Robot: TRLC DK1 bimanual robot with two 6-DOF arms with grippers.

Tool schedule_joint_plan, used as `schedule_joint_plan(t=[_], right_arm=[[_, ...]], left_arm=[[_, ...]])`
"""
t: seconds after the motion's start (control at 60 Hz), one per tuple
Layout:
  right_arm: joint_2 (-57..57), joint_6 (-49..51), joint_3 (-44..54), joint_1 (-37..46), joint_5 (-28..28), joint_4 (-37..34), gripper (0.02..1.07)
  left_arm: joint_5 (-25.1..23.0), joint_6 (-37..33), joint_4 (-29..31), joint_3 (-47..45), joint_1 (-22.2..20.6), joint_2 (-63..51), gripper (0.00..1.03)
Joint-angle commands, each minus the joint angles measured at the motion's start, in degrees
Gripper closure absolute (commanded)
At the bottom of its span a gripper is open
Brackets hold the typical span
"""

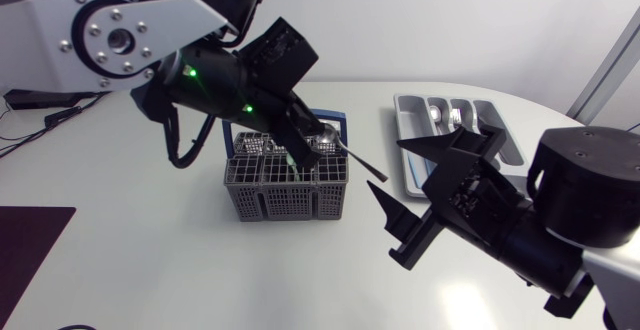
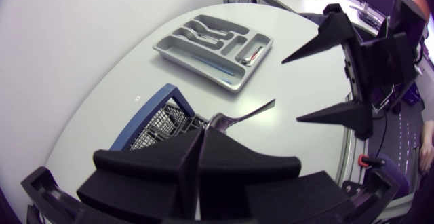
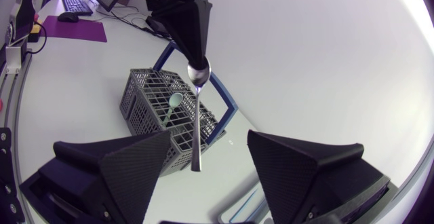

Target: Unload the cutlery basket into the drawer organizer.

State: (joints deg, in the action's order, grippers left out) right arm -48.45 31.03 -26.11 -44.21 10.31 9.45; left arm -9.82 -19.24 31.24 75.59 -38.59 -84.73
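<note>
Left pincer (image 1: 308, 148) clenched on bowl of slim stainless-steel spoon (image 1: 352, 156), aloft over grey mesh cutlery basket (image 1: 285, 198) at middle of white worktop (image 1: 150, 260). Right pincer (image 1: 390, 170) released, flanking handle tip. Probably light, stiff, slippery: best taken flat across handle.

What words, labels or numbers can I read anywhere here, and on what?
No text can be read in any view.
Cutlery basket, drawer organizer, spoon: no print visible.
Left gripper, right gripper: plain black, no markings visible.
Tiny dark mark beside the basket: too small to read.
</note>
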Motion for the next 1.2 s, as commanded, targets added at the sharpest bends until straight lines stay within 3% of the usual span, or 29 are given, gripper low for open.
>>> schedule_joint_plan(t=[0.0, 0.317, 0.417, 0.567, 0.95, 1.133, 1.183], right_arm=[[-2.1, 1.4, 1.6, -0.9, 0.9, 2.0, 0.33], [-9.8, 4.0, 0.3, -1.5, 4.6, 9.3, 0.48], [-11.8, 4.7, 0.0, -1.4, 4.7, 11.1, 0.59], [-13.2, 5.4, -0.3, -1.2, 5.1, 12.1, 0.71], [-13.3, 6.3, -0.2, -0.6, 5.4, 12.7, 0.85], [-14.1, 6.7, -0.5, -0.4, 5.5, 12.7, 1.01], [-14.1, 6.7, -0.5, -0.4, 5.5, 12.7, 1.01]], left_arm=[[-0.5, 5.4, 1.0, 3.2, -1.1, -2.7, 1.0], [-0.4, 10.0, 2.2, 5.3, -3.5, -5.0, 1.0], [-0.4, 10.6, 2.2, 5.4, -3.9, -5.4, 1.0], [-0.4, 10.8, 2.6, 5.8, -4.3, -6.1, 1.0], [-0.1, 11.0, 2.9, 6.3, -4.7, -6.8, 1.0], [0.0, 11.2, 3.3, 6.4, -5.0, -6.9, 1.0], [0.0, 11.2, 3.3, 6.5, -5.1, -6.9, 1.0]])
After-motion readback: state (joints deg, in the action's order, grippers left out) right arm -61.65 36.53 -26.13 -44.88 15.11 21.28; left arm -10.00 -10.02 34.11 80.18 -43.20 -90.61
